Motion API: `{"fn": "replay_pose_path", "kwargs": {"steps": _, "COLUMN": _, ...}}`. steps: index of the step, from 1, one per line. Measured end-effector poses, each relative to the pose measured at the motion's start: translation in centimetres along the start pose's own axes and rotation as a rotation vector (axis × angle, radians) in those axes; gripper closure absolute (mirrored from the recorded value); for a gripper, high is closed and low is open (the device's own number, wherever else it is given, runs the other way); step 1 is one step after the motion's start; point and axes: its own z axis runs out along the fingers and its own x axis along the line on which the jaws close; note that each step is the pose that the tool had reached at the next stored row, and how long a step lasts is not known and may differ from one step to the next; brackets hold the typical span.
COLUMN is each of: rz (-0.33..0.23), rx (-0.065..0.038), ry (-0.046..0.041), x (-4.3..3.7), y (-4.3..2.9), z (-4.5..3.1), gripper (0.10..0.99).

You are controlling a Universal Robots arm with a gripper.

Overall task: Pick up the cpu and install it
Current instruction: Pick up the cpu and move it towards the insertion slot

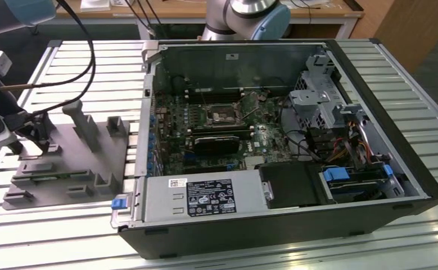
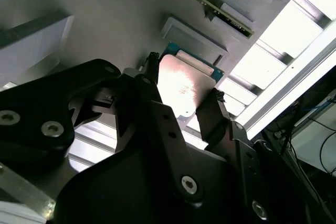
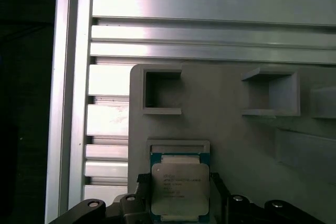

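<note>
CPU (image 3: 180,187) lies flat in a shallow recess of the grey fixture plate (image 3: 226,129), close to one edge of that plate, its silver top facing up and a green rim showing around it; in the second wrist view the CPU (image 2: 184,85) catches a bright glare. The gripper (image 2: 184,77) is low over the plate with its black fingers (image 2: 210,114) closed on two opposite edges of the chip; the chip is held between them. In the first wrist view two square pockets (image 3: 163,93) of the plate lie a little away from the CPU. In the exterior view the gripper (image 1: 45,147) is down at the side of the fixture plate (image 1: 54,163) towards the exterior view's left, near the upright pegs (image 1: 80,121); the plate lies on a slatted aluminium bench (image 1: 279,247). An open computer case (image 1: 421,169) stands just beside the plate, on the exterior view's right; its motherboard (image 1: 203,124) is exposed, with the dark CPU socket (image 1: 222,116) near its middle.
</note>
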Motion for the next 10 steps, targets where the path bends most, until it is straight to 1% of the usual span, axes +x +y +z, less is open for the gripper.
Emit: {"fn": "replay_pose_path", "kwargs": {"steps": 10, "rz": 0.000, "rx": 0.000, "ry": -0.0002, "x": 0.00, "y": 0.02, "z": -0.38, "gripper": 0.549}}
